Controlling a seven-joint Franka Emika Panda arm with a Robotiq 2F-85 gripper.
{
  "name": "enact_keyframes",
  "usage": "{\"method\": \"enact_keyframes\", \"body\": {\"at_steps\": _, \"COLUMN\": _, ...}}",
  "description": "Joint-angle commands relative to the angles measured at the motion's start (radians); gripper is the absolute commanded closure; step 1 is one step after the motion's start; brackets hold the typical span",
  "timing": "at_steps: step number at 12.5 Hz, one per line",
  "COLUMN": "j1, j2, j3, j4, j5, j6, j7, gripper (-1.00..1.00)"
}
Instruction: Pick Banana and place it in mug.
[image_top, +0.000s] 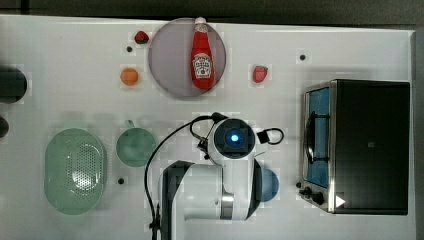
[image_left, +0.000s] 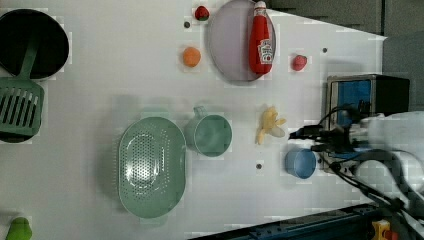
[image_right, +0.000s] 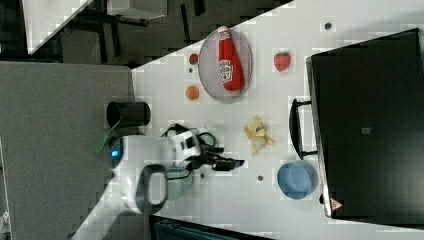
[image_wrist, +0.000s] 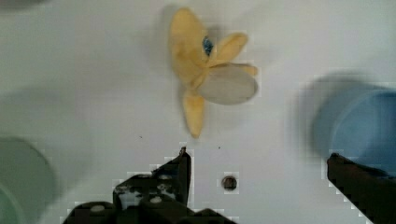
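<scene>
The banana (image_wrist: 205, 74) looks like a light little toy, a peeled one with soft-looking yellow flaps splayed around a pale core, so I'd judge it weighs next to nothing and could skid on the smooth white desk (image_left: 100, 100) if nudged sideways. The flaps seem floppy and a poor thing to pinch; the thicker middle where they join is the safer place to take hold, with the fingers closing across the narrow body. From the blurred wrist view I can't quite tell how stiff the pale core is. It lies flat on the open desk, between the mug (image_left: 210, 135) and the toaster oven (image_left: 360, 95) in the left view, with the blue bowl (image_left: 300, 163) just beyond it on the left view's lower right. The gripper (image_wrist: 257, 172) hangs above the desk with its fingers spread wide and nothing between them, and the banana sits just ahead of the fingertips, clear of them and not touched. The mug stands upright and empty beside the perforated green dish (image_left: 150, 167).
</scene>
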Motion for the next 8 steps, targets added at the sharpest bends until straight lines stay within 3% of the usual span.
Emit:
{"method": "enact_keyframes", "body": {"at_steps": 1, "j1": -0.002, "j2": 0.008, "j3": -0.007, "j4": 0.010, "j5": 0.011, "j6": 0.102, "j7": -0.267, "gripper": -1.00}}
{"method": "enact_keyframes", "body": {"at_steps": 8, "j1": -0.002, "j2": 0.272, "j3": 0.008, "j4": 0.011, "j5": 0.011, "j6": 0.367, "j7": -0.279, "gripper": -1.00}}
